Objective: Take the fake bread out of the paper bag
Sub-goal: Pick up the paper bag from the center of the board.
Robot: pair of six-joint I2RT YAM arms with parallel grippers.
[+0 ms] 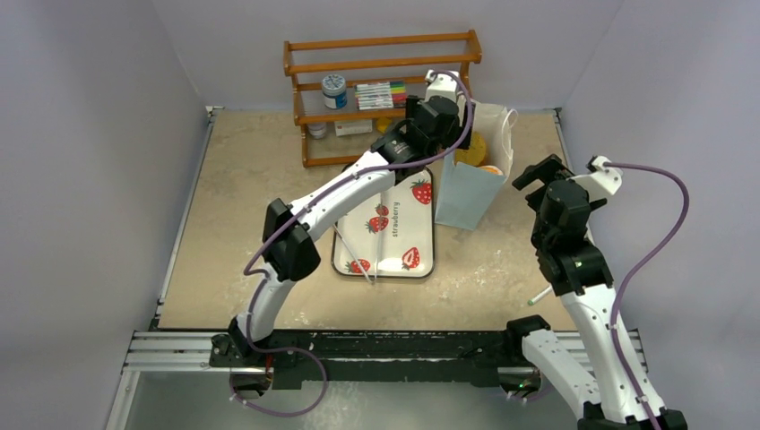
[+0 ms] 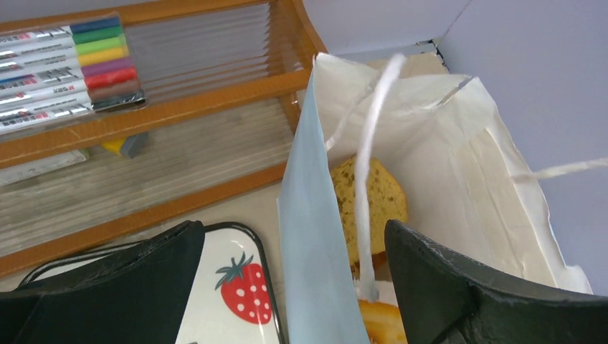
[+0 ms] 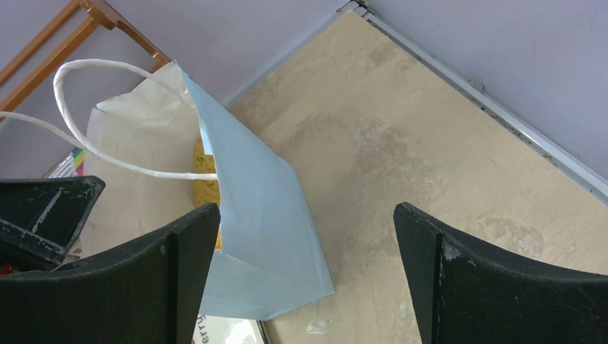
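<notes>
The light blue paper bag (image 1: 466, 193) stands upright beside the tray, mouth open and white inside. In the left wrist view a speckled yellow-brown piece of fake bread (image 2: 383, 197) and an orange piece (image 2: 380, 322) lie inside the bag (image 2: 312, 236), behind a white cord handle (image 2: 369, 165). My left gripper (image 2: 301, 287) is open and straddles the bag's near wall, one finger over the tray and one inside the bag; it sits at the bag's mouth (image 1: 445, 125). My right gripper (image 3: 305, 279) is open and empty, hovering right of the bag (image 3: 251, 208), also in the top view (image 1: 538, 172).
The strawberry-print white tray (image 1: 394, 224) lies left of the bag with thin white sticks on it. A wooden rack (image 1: 376, 81) with markers (image 1: 381, 94) and a jar (image 1: 333, 90) stands behind. A small stick (image 1: 538, 298) lies by the right arm.
</notes>
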